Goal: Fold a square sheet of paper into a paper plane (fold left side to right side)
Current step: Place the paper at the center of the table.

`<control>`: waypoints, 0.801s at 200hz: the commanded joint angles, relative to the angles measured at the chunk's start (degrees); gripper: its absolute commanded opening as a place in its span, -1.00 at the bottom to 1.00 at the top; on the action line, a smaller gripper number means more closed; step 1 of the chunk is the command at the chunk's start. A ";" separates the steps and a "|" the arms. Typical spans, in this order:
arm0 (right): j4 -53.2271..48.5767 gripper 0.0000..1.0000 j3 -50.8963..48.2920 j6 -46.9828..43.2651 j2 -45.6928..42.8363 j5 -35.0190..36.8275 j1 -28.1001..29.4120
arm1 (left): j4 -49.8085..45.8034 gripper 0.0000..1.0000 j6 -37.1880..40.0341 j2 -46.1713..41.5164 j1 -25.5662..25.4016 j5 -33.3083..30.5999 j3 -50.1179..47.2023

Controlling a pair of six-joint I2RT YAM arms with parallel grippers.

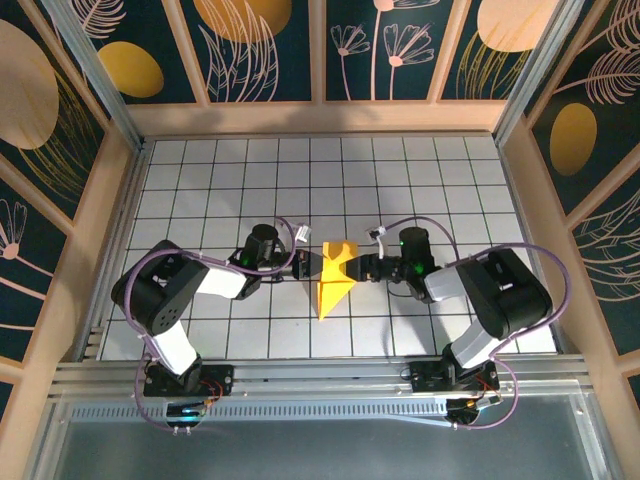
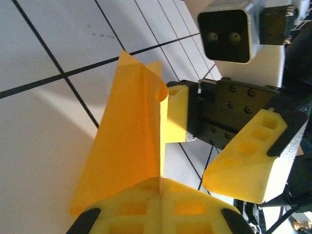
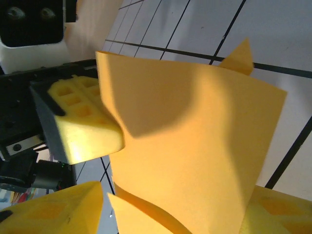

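As wrist shows, left claw (image 2: pixel 160 189) shut — clamping paper (image 2: pixel 130 139)

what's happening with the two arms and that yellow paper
Both arms meet in the middle of the table over a partly folded orange-yellow sheet of paper. The left gripper is shut on the sheet and holds it standing up off the tiles. The right gripper has its fingers apart with the sheet between them, not clamped on it. The paper looks only partly folded into a plane.

paper plane (image 3: pixel 195 146) cut off by bottom edge at right wrist, overhead folds unclear
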 commanded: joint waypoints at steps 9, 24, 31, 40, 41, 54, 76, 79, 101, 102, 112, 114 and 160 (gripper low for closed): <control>-6.18 0.15 2.64 -4.06 -3.23 2.42 0.16 | 0.81 -1.00 -0.78 1.79 0.30 -1.04 -0.02; -8.57 0.04 3.61 -4.88 -3.57 3.48 0.04 | 1.13 -1.00 -0.83 2.12 0.29 -1.04 -0.13; -9.31 0.00 3.87 -5.05 -3.55 3.88 -0.07 | 1.18 -1.00 -0.80 2.21 0.29 -1.04 -0.14; -10.15 -0.06 4.38 -5.15 -3.32 4.23 -0.07 | 1.34 -1.00 -0.75 2.24 0.27 -0.93 -0.22; -10.16 -0.06 4.45 -5.15 -3.27 4.31 -0.08 | 1.34 -1.00 -0.83 2.25 0.24 -0.94 -0.27; -11.21 -0.15 5.11 -5.24 -2.88 5.05 -0.10 | 1.52 -1.00 -0.76 2.25 0.26 -0.78 -0.35; -12.94 -0.40 6.15 -4.99 -2.27 7.17 -0.08 | 1.62 -1.00 -0.85 2.11 0.22 -0.75 -0.50; -13.36 -0.46 6.33 -4.95 -2.23 7.57 -0.08 | 1.68 -1.00 -0.93 2.16 0.22 -0.74 -0.54; -16.63 -0.83 7.91 -4.42 -1.51 9.71 -0.16 | 0.99 -0.78 -0.88 1.24 0.26 -1.24 -0.58; -16.74 -0.85 7.97 -4.39 -1.49 9.69 -0.12 | 0.91 -0.76 -0.81 1.18 0.28 -1.32 -0.58; -17.95 -1.00 8.47 -3.86 -1.52 9.90 -0.04 | -0.02 -0.60 -0.46 0.00 0.24 -2.15 -0.71; -18.16 -1.00 8.48 -3.73 -1.59 10.05 -0.05 | -0.27 -0.56 -0.30 -0.24 0.25 -2.37 -0.68; -24.49 -1.00 9.46 -0.39 -2.85 13.45 -0.04 | -12.11 0.09 5.15 -9.26 0.33 -11.25 0.16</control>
